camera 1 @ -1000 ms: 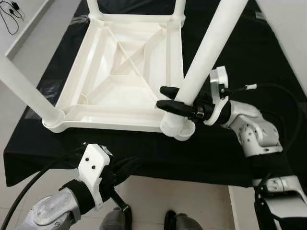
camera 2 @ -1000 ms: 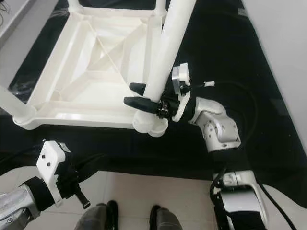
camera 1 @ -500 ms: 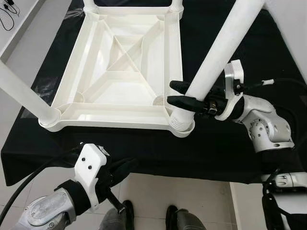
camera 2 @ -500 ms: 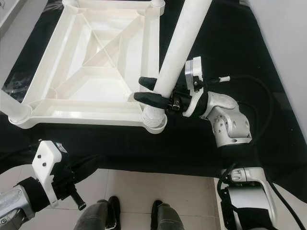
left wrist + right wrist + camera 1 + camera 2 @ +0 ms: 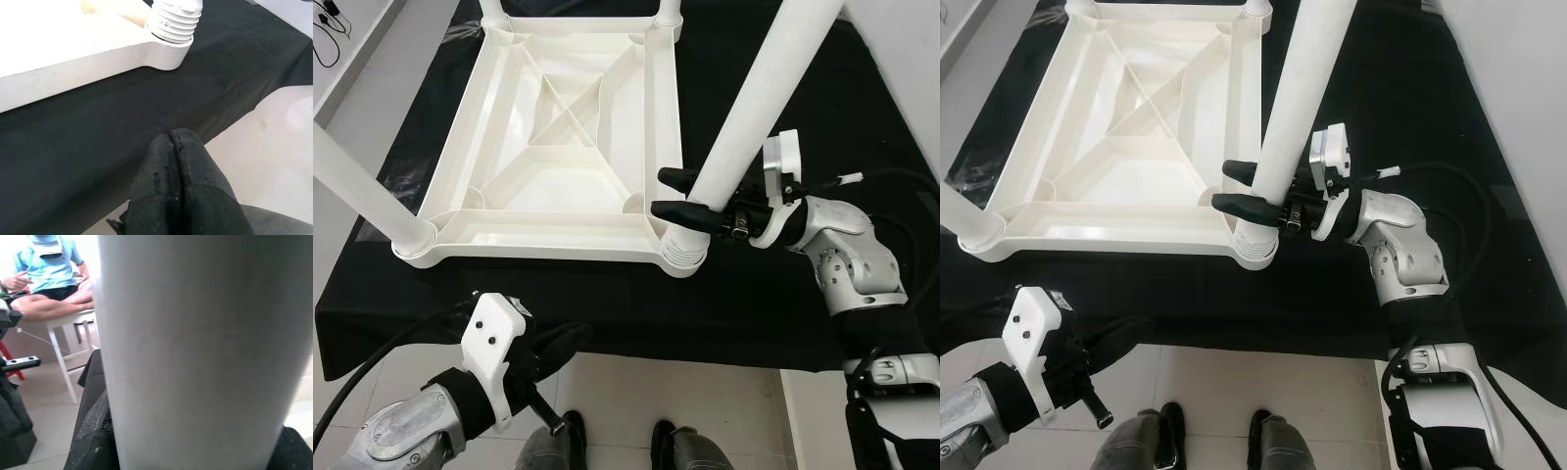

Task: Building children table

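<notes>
Right gripper (image 5: 677, 195): jaws clamp table leg (image 5: 744, 117) upright in inverted tabletop (image 5: 558, 147) corner socket. Left gripper (image 5: 181, 181): jaws closed, empty.

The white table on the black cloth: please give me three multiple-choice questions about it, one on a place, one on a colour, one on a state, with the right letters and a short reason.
1. Where is the leg that the right tool holds?
A. near right corner socket
B. far left corner
C. on the floor

2. What colour is the cloth under the table top?
A. red
B. black
C. white

3. How is the left tool?
A. shut on a leg
B. wide open
C. shut, holding nothing

Answers:
1 A: the leg's foot sits in the near right socket.
2 B: dark cloth shows all around the table top.
3 C: the left wrist view shows its fingers pressed together, above the cloth's edge.
</notes>
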Controlling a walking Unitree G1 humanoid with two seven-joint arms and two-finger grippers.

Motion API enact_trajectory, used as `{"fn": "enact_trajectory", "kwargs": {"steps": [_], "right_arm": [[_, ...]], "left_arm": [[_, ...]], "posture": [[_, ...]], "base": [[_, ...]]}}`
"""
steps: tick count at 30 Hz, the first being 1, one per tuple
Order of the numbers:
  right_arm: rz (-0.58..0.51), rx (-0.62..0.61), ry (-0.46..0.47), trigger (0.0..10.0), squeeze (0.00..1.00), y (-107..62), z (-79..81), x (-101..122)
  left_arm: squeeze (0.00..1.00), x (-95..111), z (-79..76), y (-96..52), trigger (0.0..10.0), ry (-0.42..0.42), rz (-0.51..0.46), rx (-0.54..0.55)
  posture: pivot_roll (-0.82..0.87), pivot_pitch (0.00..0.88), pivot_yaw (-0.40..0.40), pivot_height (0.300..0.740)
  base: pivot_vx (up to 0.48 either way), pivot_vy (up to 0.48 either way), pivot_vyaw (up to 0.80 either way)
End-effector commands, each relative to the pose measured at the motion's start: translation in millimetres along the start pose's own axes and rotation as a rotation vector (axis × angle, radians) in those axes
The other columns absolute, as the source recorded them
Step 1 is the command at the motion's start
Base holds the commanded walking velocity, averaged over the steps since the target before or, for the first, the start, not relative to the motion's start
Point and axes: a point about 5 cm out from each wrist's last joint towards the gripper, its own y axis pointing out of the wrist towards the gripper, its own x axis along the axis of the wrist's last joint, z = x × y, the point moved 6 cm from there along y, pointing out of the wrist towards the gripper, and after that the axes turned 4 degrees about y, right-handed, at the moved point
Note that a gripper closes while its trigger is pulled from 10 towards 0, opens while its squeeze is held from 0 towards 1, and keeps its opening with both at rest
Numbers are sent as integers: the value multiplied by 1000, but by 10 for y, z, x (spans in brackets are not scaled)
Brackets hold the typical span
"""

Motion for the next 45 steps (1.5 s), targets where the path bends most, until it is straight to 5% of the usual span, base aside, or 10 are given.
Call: {"fn": "enact_trajectory", "kwargs": {"steps": [1,5,45], "right_arm": [[59,-8,21,10000,0,15,40,-194],[145,-34,-53,10000,0,11,23,-317],[223,58,-213,10000,0,182,40,-212]], "left_arm": [[0,-64,-11,-13,10000,-31,17,-5],[0,-66,-11,-10,10000,-33,19,-11],[0,-43,2,24,10000,-19,21,-14]], "posture": [[95,294,-1,740],[94,291,3,740],[87,311,-12,740]], "base": [[0,0,0],[0,0,0],[0,0,0]]}}
